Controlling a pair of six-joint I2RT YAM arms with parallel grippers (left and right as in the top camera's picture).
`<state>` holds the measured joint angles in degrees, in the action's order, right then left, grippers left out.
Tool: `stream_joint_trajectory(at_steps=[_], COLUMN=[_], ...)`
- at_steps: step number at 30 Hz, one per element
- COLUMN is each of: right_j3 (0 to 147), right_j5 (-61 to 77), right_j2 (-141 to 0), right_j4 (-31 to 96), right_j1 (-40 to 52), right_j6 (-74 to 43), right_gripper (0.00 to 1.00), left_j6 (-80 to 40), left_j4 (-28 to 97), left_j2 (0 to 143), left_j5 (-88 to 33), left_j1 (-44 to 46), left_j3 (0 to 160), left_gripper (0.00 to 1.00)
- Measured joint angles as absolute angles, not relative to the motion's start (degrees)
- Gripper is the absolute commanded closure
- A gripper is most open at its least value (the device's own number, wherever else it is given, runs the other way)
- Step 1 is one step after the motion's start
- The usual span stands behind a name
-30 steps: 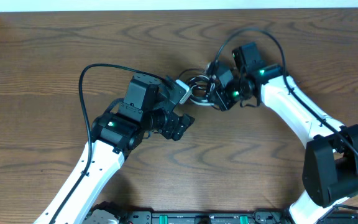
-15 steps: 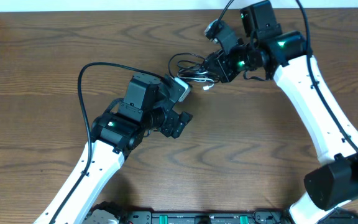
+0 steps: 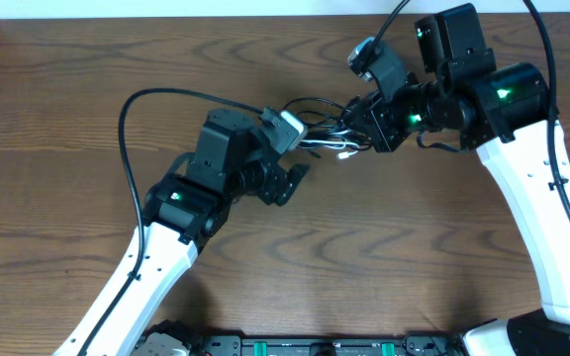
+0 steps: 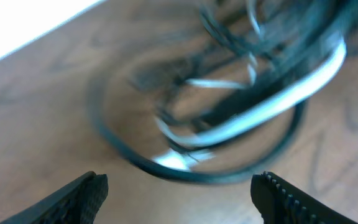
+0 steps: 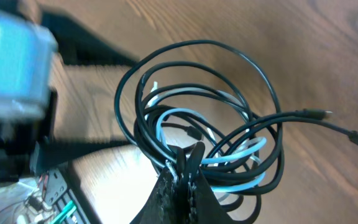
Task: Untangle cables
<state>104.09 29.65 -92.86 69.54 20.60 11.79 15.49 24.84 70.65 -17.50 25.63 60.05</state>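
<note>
The cables [image 3: 317,127] are a tangled bundle of thin black loops with a white one among them, hanging off the table between my two arms. My right gripper [image 3: 366,127] is shut on the bundle. In the right wrist view its fingers [image 5: 182,165] pinch several black strands and the white cable [image 5: 244,149], and black loops [image 5: 197,46] fan out above the wood. My left gripper [image 3: 287,180] stands open just left of and below the bundle. In the left wrist view the gripper [image 4: 178,186] holds nothing, with the blurred cables [image 4: 253,112] ahead of it.
The brown wooden table [image 3: 384,257] fills the overhead view, with a white strip along its back edge [image 3: 166,8]. The left arm's thick black cable [image 3: 127,109] arcs over the table's left side. Robot base hardware [image 3: 295,346] sits at the front edge.
My right arm has risen and swung back and to the right, carrying the cable bundle up off the table. The left arm has shifted only slightly.
</note>
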Motion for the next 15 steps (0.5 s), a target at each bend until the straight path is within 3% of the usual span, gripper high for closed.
stream_joint_trajectory(at_steps=[15], right_j3=[104.1], right_j5=[28.9], right_j2=[-92.9], right_j4=[76.1], right_j1=[20.6], right_j6=[10.9], right_gripper=[0.99], left_j6=[17.0], left_j4=[14.1], left_j2=[68.5], left_j5=[-11.2], left_j1=[25.6], left_j3=[61.6], left_gripper=[0.13])
